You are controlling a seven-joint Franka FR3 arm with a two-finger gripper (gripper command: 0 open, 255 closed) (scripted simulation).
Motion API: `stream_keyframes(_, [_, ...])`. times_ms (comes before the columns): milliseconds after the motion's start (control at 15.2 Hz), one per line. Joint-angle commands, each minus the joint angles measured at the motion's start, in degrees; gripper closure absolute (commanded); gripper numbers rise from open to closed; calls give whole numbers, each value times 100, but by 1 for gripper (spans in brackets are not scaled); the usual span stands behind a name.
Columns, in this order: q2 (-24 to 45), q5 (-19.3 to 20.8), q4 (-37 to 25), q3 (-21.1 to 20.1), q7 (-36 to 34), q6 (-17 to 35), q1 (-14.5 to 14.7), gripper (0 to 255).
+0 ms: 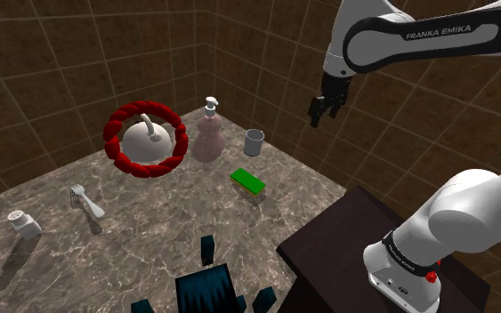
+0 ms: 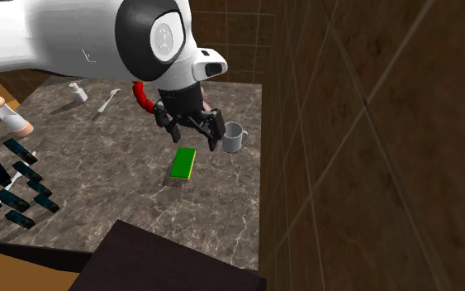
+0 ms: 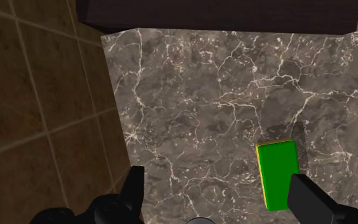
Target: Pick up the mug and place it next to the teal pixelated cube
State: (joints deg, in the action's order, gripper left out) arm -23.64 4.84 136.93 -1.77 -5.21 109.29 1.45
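Marbled grey counter point(image 1: 168, 213) is filling a corner of brown tiled walls point(image 1: 61, 53), the pale mug point(image 1: 254, 141) standing near its wall-side edge. I'm holding the gripper point(image 1: 326, 108) high over that edge, jaws spread and grasping nothing, bare stone stretching beyond the green block point(image 1: 247, 180).

Looks like a household kitchen nook, right here. Boxed in at the corner by brown tiled walls point(image 1: 79, 53). Topped with a dark veined marble counter point(image 1: 150, 227). Laid out with a fork point(image 1: 85, 206), a shaker point(image 1: 21, 222), a grey mug point(image 1: 254, 141), a green sponge point(image 1: 247, 180). Could pass for a washroom too, going by the pump soap bottle point(image 1: 209, 135).
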Motion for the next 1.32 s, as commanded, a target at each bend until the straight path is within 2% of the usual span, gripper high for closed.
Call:
stream_keyframes(0, [458, 1, -154, -17, -36, 315, 6, 0])
stream_keyframes(660, [2684, 65, -1315, -77, -170, 1392, 32, 0])
stream_keyframes(1254, [4709, 133, -2998, -94, -239, 1747, 106, 0])
